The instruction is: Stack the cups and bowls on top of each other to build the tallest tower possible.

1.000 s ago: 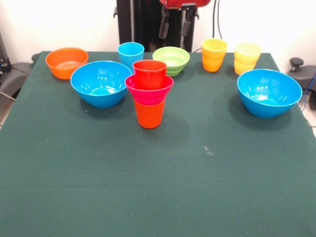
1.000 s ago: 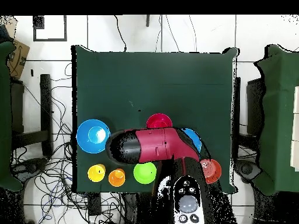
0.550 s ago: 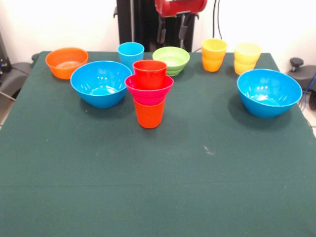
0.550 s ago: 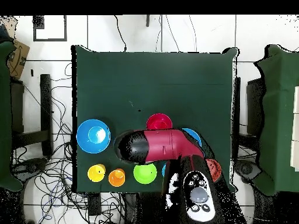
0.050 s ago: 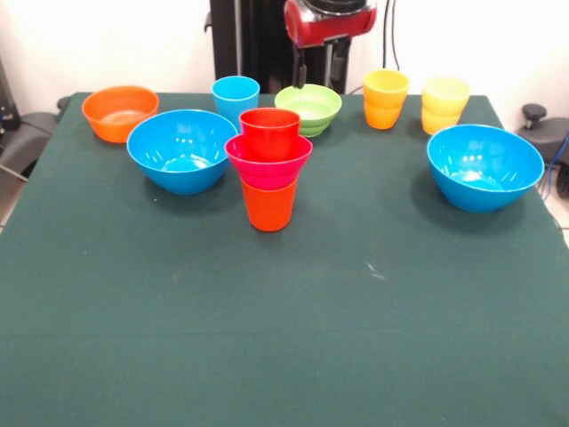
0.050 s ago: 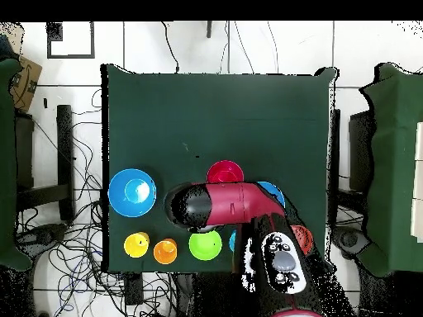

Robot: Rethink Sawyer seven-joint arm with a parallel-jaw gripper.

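Observation:
The tower stands mid-table: an orange cup [image 5: 268,206] at the bottom, a pink-red bowl [image 5: 268,162] on it, a red cup [image 5: 269,132] inside the bowl. From overhead the tower [image 6: 225,172] shows just beyond the arm. My gripper [image 5: 316,71] hangs open and empty at the far edge, above the lime-green bowl [image 5: 308,107]. The arm's red and black head [image 6: 198,206] hides it in the overhead view. Loose pieces are a light blue cup [image 5: 236,96], an orange bowl [image 5: 119,111] and two big blue bowls [image 5: 182,149] [image 5: 484,165].
Two yellow cups stand at the far right of the front view. Overhead, the arm covers part of one blue bowl [image 6: 273,191] and the orange bowl [image 6: 302,239]. The green cloth [image 5: 284,338] is bare at the near side.
The arm's head has come down a little into the front view and shifted slightly right. Overhead, the arm's rear link has swung. No cup or bowl has moved.

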